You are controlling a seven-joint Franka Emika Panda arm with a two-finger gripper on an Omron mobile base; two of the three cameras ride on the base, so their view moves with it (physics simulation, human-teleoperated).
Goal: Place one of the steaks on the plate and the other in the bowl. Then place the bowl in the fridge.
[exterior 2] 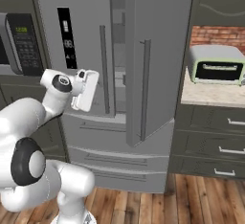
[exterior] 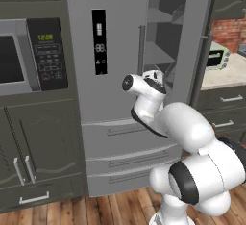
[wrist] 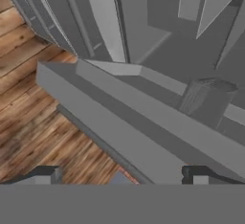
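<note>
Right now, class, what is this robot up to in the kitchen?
The white arm stands before the fridge, whose right door hangs open on grey shelves. Its gripper is open and holds nothing, pointing mostly sideways toward the open door. A microwave sits to the left, a toaster oven on the counter to the right.

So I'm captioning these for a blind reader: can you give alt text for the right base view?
A tall grey steel fridge stands with its right door swung partly open, and the white robot arm's hand is raised in front of its left door. A black dispenser panel is on that door; a toaster oven sits on the counter to the right.
</note>
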